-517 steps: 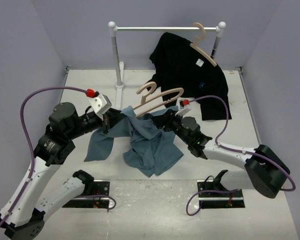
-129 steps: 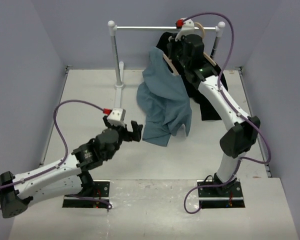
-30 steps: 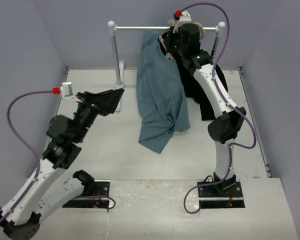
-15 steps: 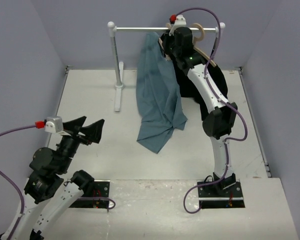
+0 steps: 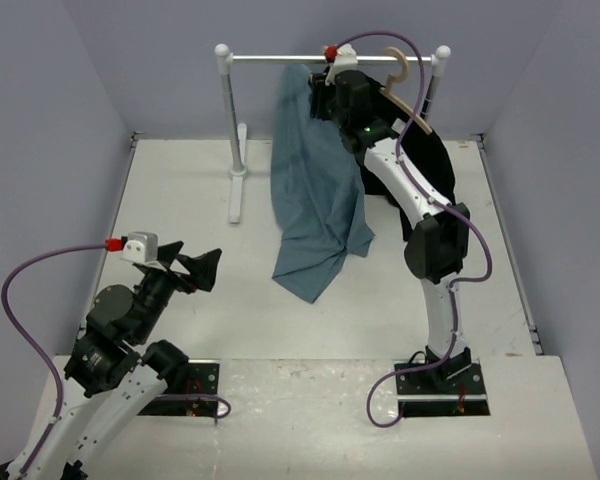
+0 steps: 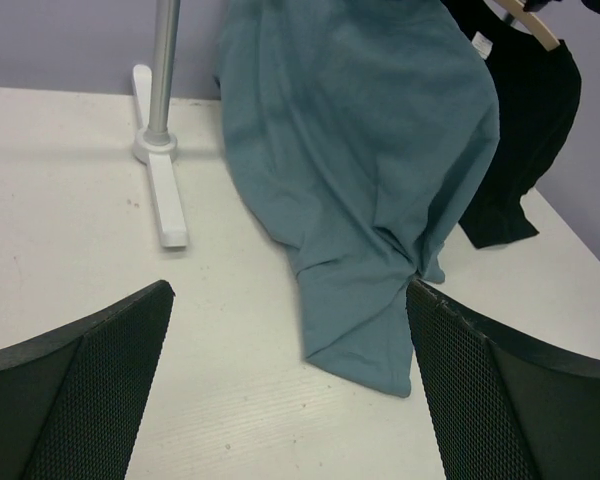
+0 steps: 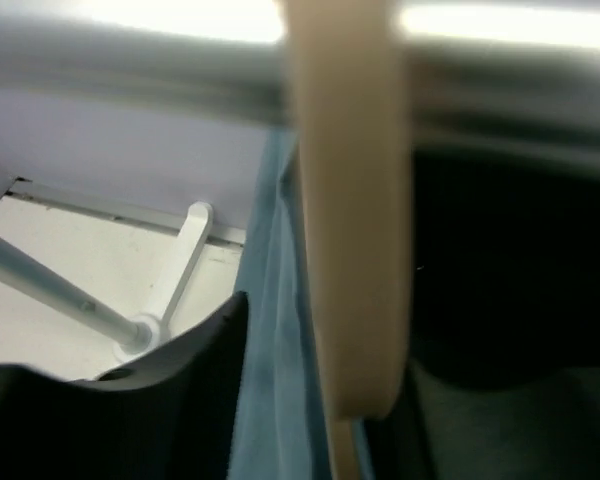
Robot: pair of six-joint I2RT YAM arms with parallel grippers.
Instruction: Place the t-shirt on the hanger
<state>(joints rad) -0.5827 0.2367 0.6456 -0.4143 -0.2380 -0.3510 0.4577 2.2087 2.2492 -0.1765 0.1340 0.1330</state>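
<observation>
The slate-blue t-shirt (image 5: 315,175) hangs from the white rail (image 5: 270,57), and its lower hem lies on the table (image 6: 365,350). In the right wrist view the tan wooden hook of the hanger (image 7: 350,250) sits over the blurred rail, with t-shirt fabric (image 7: 275,400) beside it. My right gripper (image 5: 337,88) is up at the rail, opening. Its left finger (image 7: 180,390) stands apart from the hook. From the top view, the gripper hides the hanger. My left gripper (image 5: 195,265) is raised at the near left, open and empty (image 6: 290,300), facing the t-shirt.
A black shirt (image 5: 430,170) hangs on a twin hanger (image 5: 410,95) at the rail's right end, close behind my right arm. The rack's left post (image 5: 227,110) and white foot (image 6: 165,200) stand left of the t-shirt. Purple walls close in on three sides.
The right gripper has carried the hanger up to the rail, and its jaws are just opening around the hook. The left arm has pulled back from the rack foot toward the near left.
</observation>
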